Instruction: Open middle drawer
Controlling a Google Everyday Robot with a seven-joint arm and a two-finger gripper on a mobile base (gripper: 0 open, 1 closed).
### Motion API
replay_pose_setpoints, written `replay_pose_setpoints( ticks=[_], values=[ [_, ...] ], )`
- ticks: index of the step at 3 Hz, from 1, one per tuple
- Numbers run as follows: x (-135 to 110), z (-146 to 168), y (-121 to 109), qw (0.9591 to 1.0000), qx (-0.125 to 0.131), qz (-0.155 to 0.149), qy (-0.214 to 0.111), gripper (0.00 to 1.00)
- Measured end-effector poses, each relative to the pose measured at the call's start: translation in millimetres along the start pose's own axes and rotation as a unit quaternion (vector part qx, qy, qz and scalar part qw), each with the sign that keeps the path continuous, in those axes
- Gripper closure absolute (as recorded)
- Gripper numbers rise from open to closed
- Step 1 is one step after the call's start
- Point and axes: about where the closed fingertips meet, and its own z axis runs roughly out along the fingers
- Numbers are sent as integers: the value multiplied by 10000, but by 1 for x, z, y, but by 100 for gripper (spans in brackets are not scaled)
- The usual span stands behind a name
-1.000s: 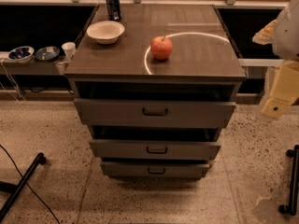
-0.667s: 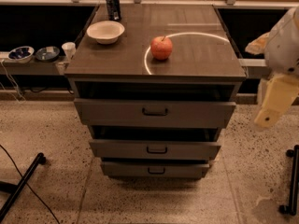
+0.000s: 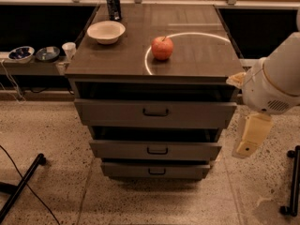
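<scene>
The grey-brown cabinet [image 3: 117, 64] has three drawers stacked on its front. The middle drawer [image 3: 117, 150] has a front of medium height with a small dark bar handle [image 3: 157, 150]; it stands a little way out, with a dark gap above it. The top drawer [image 3: 108, 114] has the tallest front and the bottom drawer [image 3: 122, 170] the smallest. My white arm [image 3: 276, 86] comes in from the right. My gripper [image 3: 251, 137] hangs as a cream piece beside the cabinet's right side, level with the middle drawer, apart from it.
On the cabinet top stand a red apple [image 3: 162, 48], a white bowl [image 3: 106, 31] and a dark can [image 3: 113, 4]. A low shelf at the left holds two bowls [image 3: 21, 53] and a cup [image 3: 69, 50]. Black stand legs [image 3: 21, 186] lie on the floor at left, and another [image 3: 294, 182] at right.
My arm and gripper have moved down and to the left, closer to the cabinet's right side. The drawers and the things on top have not moved.
</scene>
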Motion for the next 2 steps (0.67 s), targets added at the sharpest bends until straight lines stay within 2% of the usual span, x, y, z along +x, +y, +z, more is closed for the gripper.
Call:
replay_pose_setpoints(
  ticks=[1,2],
  values=[
    [2,8,-4,10000,-45,23,76,0],
    [32,61,-2,9988,-289,264,-310,0]
  ],
)
